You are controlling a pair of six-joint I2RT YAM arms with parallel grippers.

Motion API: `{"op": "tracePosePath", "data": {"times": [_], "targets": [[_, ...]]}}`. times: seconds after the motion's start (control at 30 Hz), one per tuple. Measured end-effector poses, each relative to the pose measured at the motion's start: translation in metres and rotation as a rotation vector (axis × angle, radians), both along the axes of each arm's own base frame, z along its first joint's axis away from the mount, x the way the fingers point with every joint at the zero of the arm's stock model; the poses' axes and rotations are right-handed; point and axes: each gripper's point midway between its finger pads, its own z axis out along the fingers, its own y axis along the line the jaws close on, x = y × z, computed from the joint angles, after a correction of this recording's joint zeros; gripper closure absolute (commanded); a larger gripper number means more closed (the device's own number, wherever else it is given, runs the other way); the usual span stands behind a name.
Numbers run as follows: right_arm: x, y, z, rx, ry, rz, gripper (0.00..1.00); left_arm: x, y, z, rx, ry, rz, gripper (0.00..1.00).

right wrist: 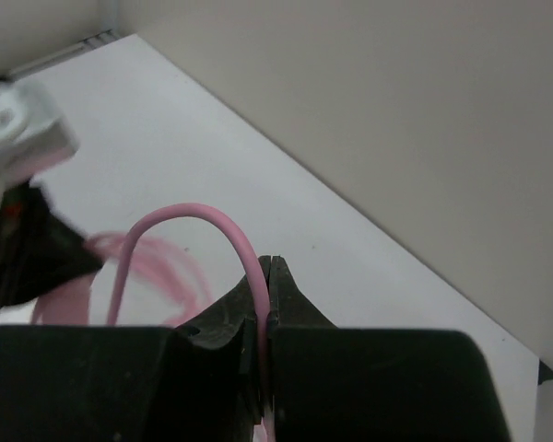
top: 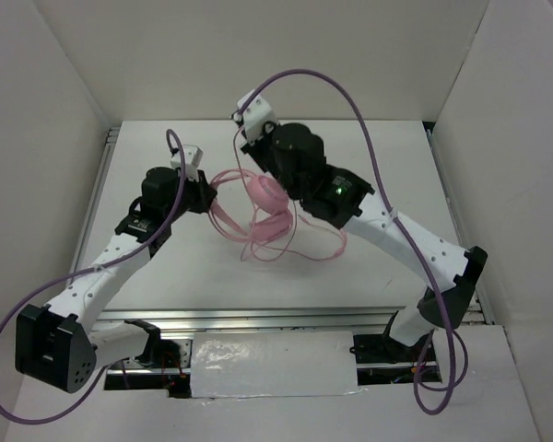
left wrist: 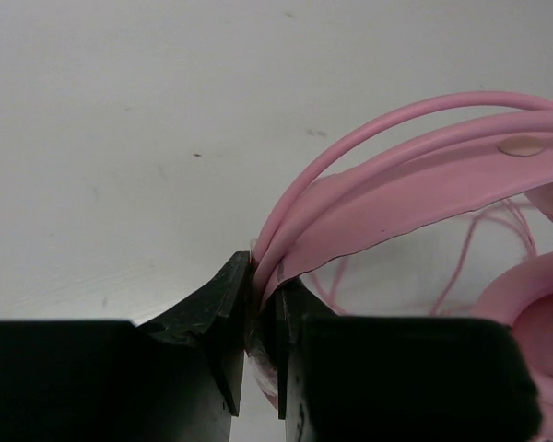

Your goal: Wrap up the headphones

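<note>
One pair of headphones sits over the middle of the table. From above I make out two cups, as best I can tell, and one long cord. My left gripper is clamped tight on the headband, just left of the table's middle. My right gripper is pinched on the cord, a little toward the table's far edge. Some cord seems gathered near the cups, but several thin loops lie slack toward the table's right. I judge the wrapping barely begun: the slack has yet to go round the headphones and the end needs tucking. Two grippers, both occupied.
</note>
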Motion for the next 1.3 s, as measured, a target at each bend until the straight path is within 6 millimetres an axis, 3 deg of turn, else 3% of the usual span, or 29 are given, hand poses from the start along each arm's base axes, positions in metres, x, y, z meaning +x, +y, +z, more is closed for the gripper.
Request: {"op": "tracePosePath", "data": {"times": [0.2,0.27,0.37,0.47,0.73,0.87,1.0,1.2,1.3], "targets": [[0.073,-0.036,0.048,0.086,-0.053,-0.068,1.00,-0.035,-0.052,-0.019,0.037,-0.005,-0.295,1.00],[0.088,-0.046,0.048,0.092,-0.056,-0.101,1.00,-0.043,-0.064,-0.018,0.054,-0.018,-0.351,1.00],[0.107,-0.054,0.033,0.099,-0.020,-0.128,1.00,-0.054,-0.075,-0.012,0.073,-0.048,-0.399,1.00],[0.127,-0.069,0.009,0.136,0.056,-0.144,1.00,-0.059,-0.074,0.002,0.083,-0.094,-0.401,1.00],[0.182,-0.163,-0.046,0.301,0.234,-0.296,1.00,-0.074,-0.070,0.035,0.073,-0.196,-0.409,1.00],[0.198,-0.182,-0.077,0.372,0.309,-0.336,1.00,-0.082,-0.069,0.052,0.068,-0.252,-0.417,1.00],[0.196,-0.185,-0.139,0.380,0.438,-0.357,1.00,-0.086,-0.066,0.061,0.059,-0.281,-0.413,1.00],[0.168,-0.157,-0.221,0.402,0.629,-0.276,1.00,-0.084,-0.066,0.073,0.035,-0.273,-0.388,1.00],[0.144,-0.132,-0.256,0.418,0.710,-0.212,1.00,-0.075,-0.062,0.113,-0.030,-0.291,-0.319,1.00]]}}
